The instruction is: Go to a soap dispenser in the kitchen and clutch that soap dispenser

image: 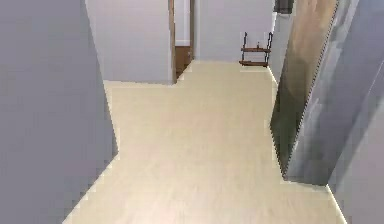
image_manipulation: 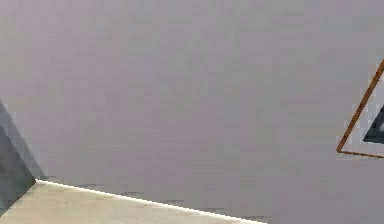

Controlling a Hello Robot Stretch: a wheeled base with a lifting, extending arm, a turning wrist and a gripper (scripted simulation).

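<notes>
1. From my station I can read no text, label, brand, number or sign in the forward view.
2. In the arm side view, the part of the framed picture (image_manipulation: 371,122) on the wall that I can see carries nothing I can read.
</notes>
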